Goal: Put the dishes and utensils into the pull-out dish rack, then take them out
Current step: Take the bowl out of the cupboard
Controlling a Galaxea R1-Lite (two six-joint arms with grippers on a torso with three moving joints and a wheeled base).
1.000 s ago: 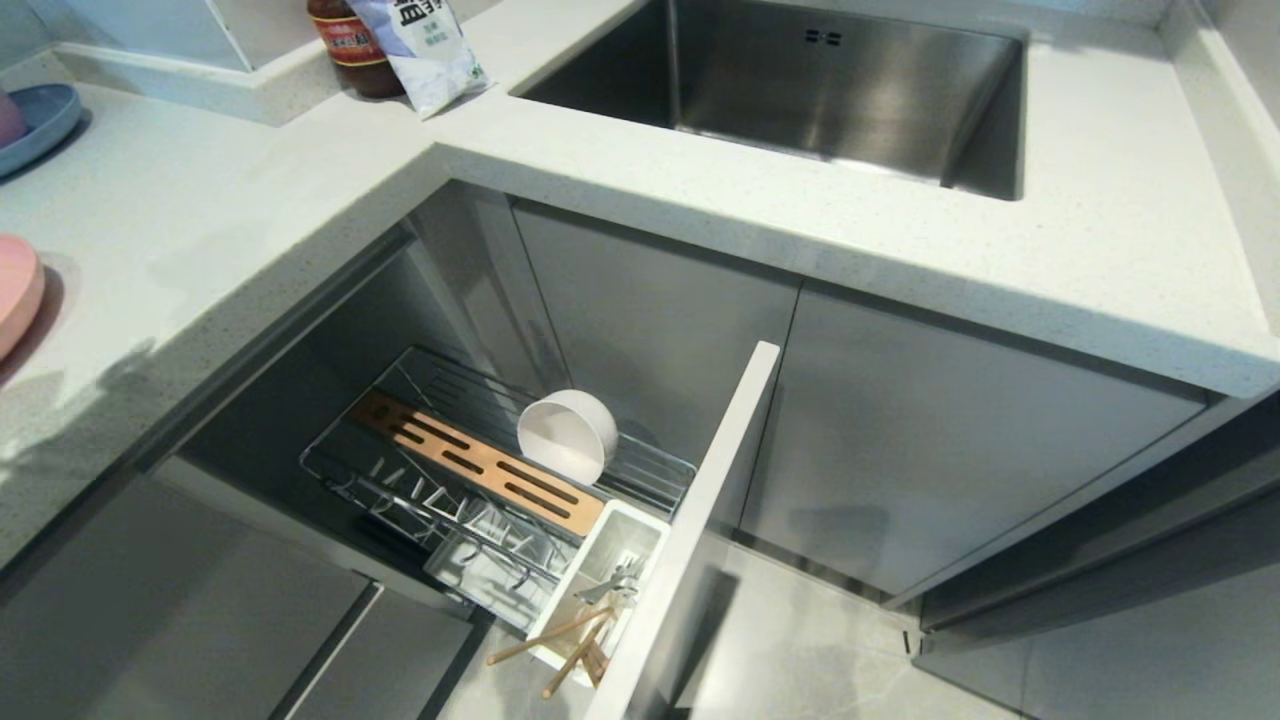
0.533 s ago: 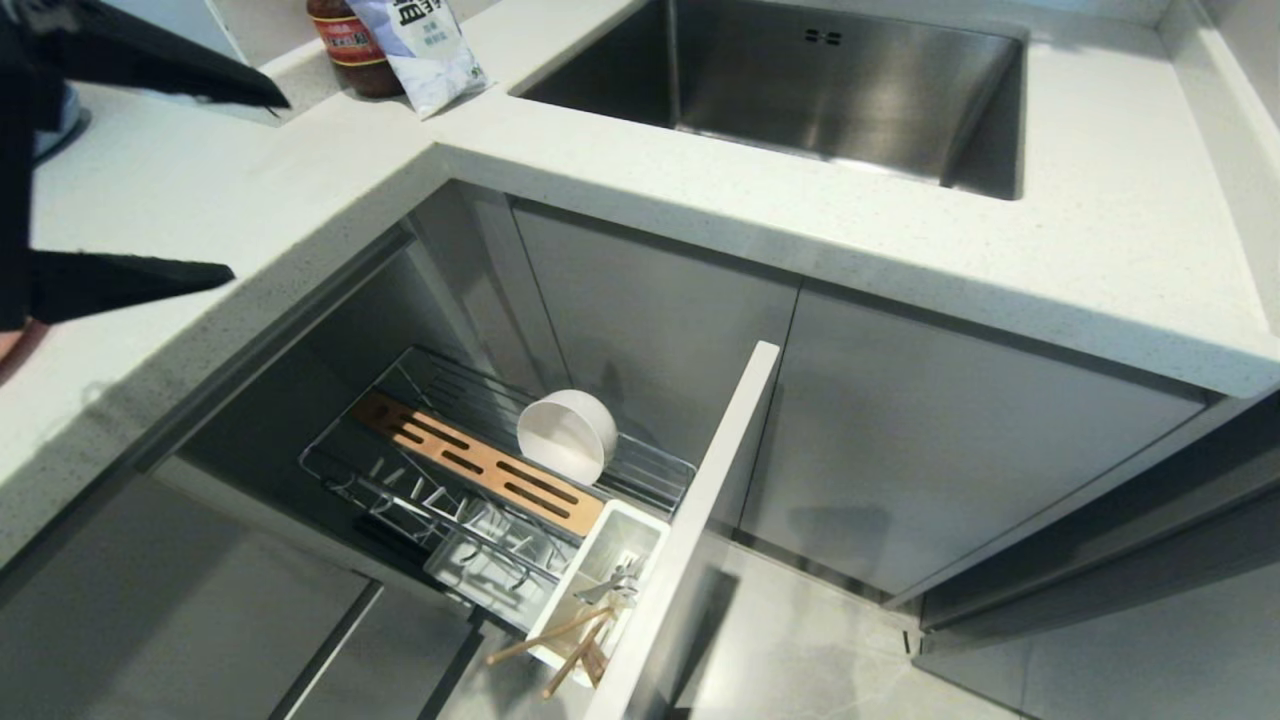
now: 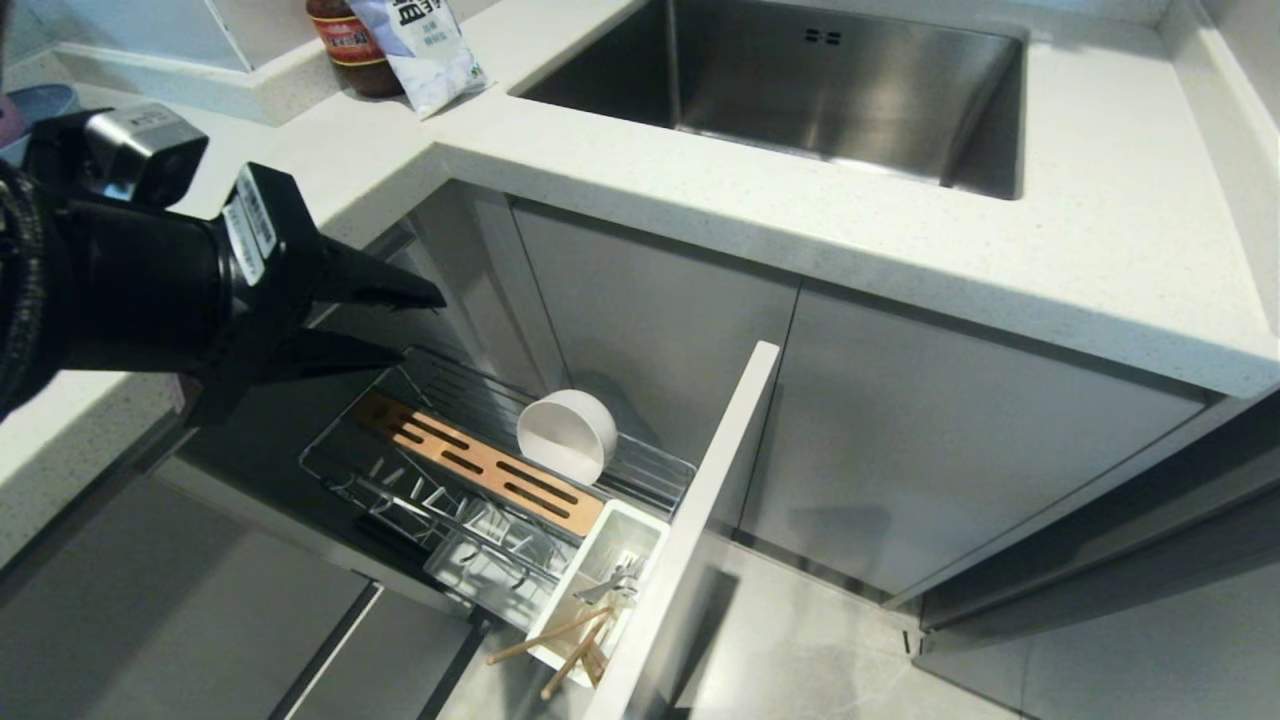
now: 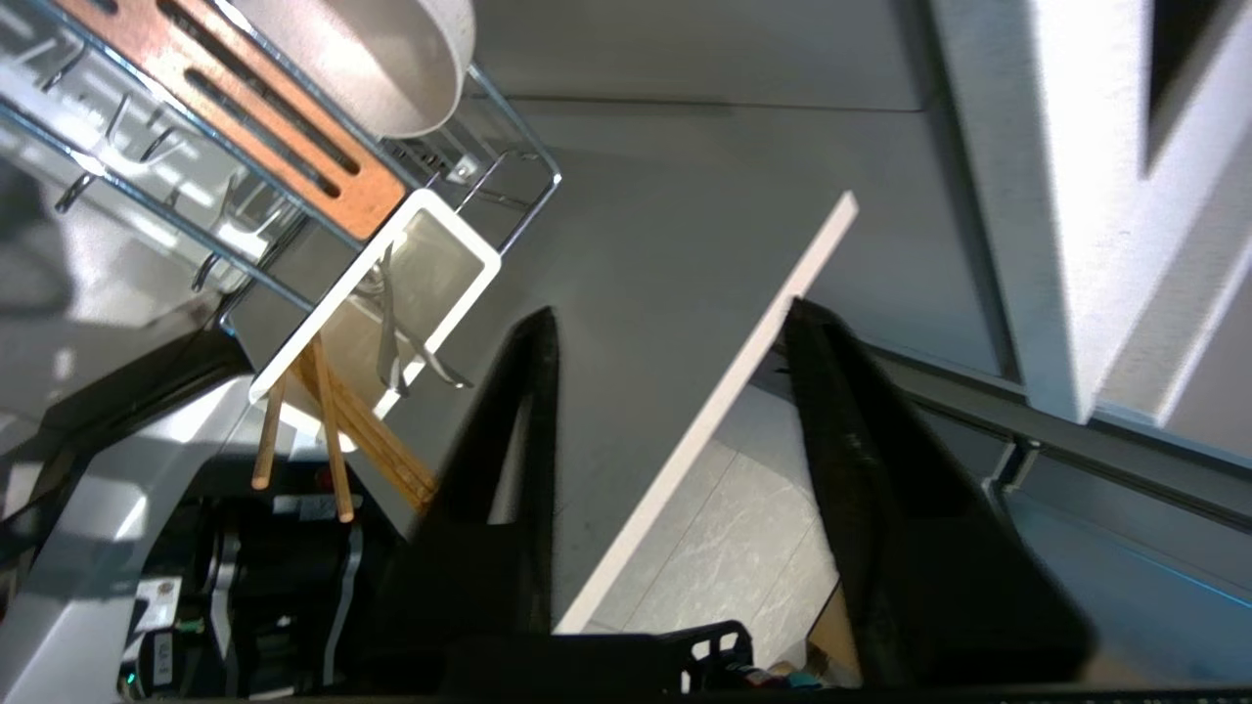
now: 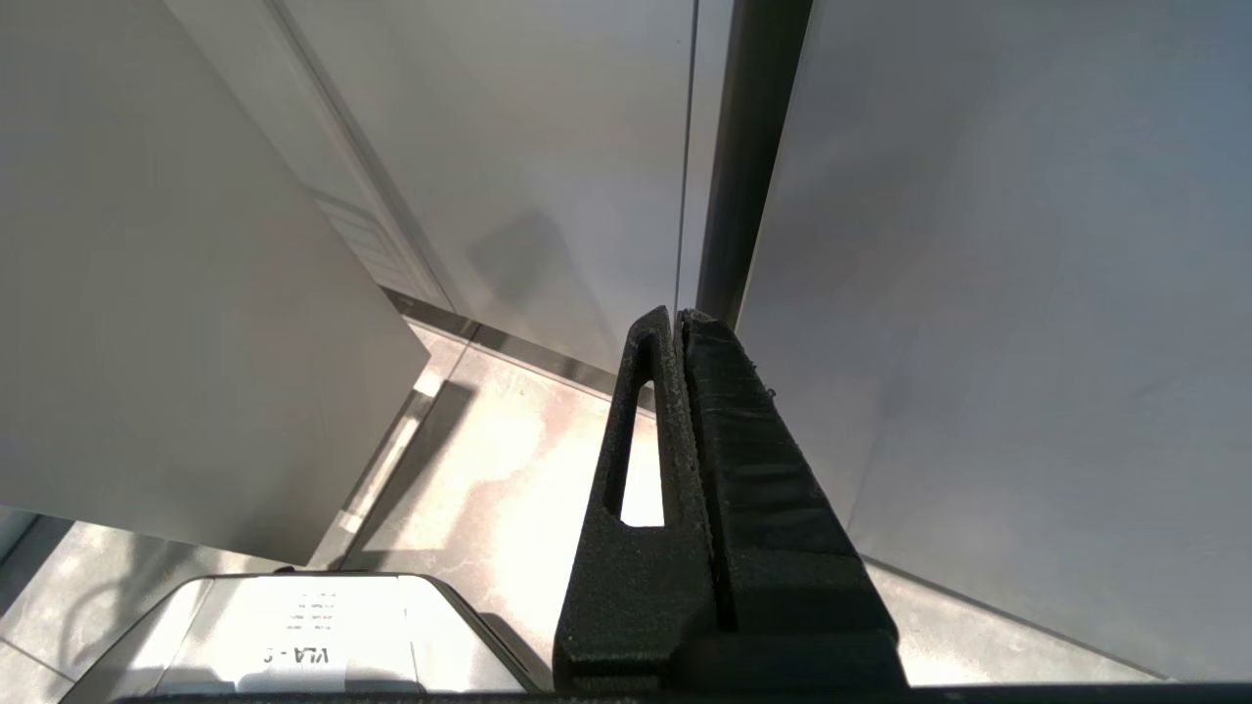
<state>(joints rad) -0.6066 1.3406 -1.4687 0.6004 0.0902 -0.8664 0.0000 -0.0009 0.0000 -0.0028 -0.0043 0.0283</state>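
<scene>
Chrome wire pull-out dish rack (image 3: 440, 470) holds the off-white bowl (image 3: 566, 435) on its side by the wooden strip (image 3: 480, 465), while the left gripper (image 3: 415, 325) hovers above its back corner, fingers apart and empty.

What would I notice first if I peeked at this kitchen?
The big black left gripper, jaws apart and empty, hangs over the pulled-out rack below the counter. In the rack a white bowl lies tipped on its side beside the wooden strip, and chopsticks stick out of the white cutlery box at the front. The right gripper stays shut, low by the cabinets.
</scene>
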